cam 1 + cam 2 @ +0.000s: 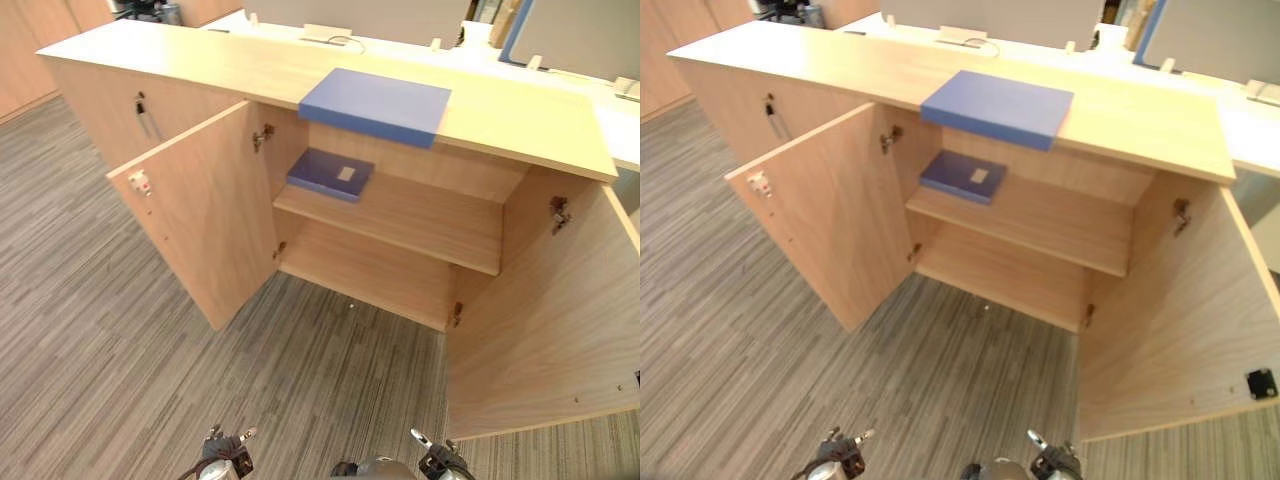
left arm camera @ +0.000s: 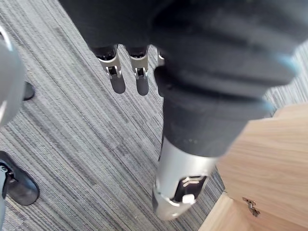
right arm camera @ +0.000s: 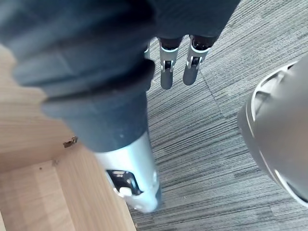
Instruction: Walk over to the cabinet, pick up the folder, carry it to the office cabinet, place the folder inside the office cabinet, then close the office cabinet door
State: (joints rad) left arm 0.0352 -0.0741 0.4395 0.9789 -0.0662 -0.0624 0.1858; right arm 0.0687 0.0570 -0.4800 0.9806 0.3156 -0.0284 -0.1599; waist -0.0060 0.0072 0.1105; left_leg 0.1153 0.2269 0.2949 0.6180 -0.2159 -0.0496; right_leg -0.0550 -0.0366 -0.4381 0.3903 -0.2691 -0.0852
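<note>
Folder [image 1: 331, 172] sits at the left end of the shelf in the cabinet [image 1: 200, 62], well away from left hand [image 2: 140, 73] and right hand [image 3: 166, 73], both straight-fingered, empty.

My left hand [image 2: 140, 72] hangs low at my side, its fingers [image 2: 115, 72] straight and relaxed, pointing down, the thumb [image 2: 179, 190] set apart from them, holding nothing. My right hand [image 3: 166, 72] hangs the same way: fingers loose and straight, thumb apart, empty. Each wrist's dark ribbed cover [image 2: 226, 57] sits close to its camera. From the head view both hands show at the lower edge.
</note>
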